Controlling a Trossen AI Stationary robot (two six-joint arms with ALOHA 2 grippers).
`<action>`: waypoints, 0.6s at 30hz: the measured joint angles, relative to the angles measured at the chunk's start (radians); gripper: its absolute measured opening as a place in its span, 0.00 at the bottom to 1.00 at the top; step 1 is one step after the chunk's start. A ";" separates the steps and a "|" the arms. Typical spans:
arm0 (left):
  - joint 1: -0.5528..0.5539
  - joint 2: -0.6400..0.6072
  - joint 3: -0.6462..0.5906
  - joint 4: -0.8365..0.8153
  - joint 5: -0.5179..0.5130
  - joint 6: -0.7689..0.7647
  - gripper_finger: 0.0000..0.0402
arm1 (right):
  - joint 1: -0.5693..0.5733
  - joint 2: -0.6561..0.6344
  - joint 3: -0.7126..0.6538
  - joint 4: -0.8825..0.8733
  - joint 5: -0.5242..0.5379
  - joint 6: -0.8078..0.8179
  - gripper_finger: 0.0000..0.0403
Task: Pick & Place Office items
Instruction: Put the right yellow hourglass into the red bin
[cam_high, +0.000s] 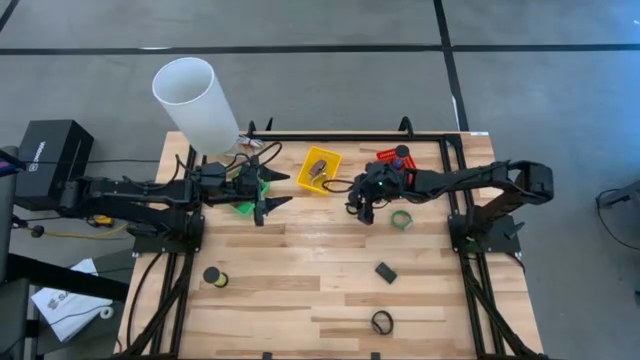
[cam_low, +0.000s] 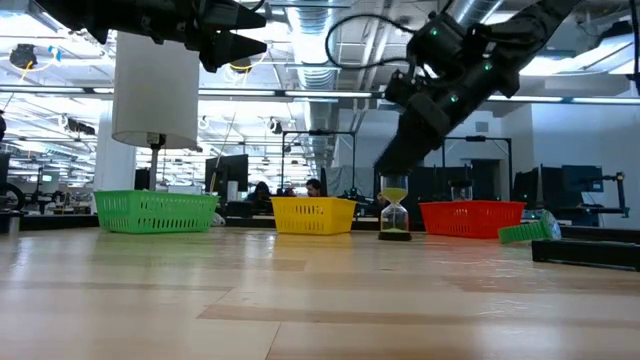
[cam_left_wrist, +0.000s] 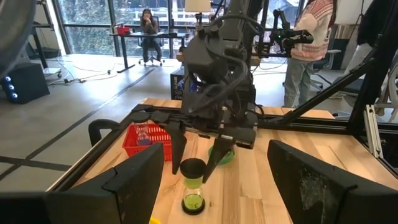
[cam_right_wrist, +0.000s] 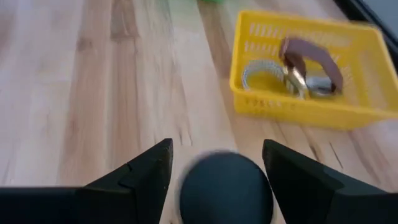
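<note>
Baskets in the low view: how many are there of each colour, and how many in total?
green basket: 1
yellow basket: 1
red basket: 1
total: 3

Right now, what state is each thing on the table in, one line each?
Hourglass: upright, between open right gripper fingers, not gripped.
Left gripper: open, empty, raised.
Yellow basket: holds a watch.
Green tape roll: flat on table.
Black ring: flat, near front edge.

left gripper (cam_high: 272, 190): raised, fingers spread | right gripper (cam_high: 366, 214): lowered, fingers spread
</note>
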 joint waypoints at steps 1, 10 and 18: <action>0.000 0.000 0.000 0.000 0.000 0.000 0.70 | -0.003 0.000 -0.001 0.001 0.000 0.000 0.59; 0.000 0.000 0.000 0.000 0.000 0.000 0.70 | -0.006 -0.009 0.000 -0.008 -0.003 -0.025 0.59; 0.000 0.000 0.000 0.000 0.000 0.000 0.70 | -0.009 -0.009 0.000 -0.057 -0.003 -0.025 0.59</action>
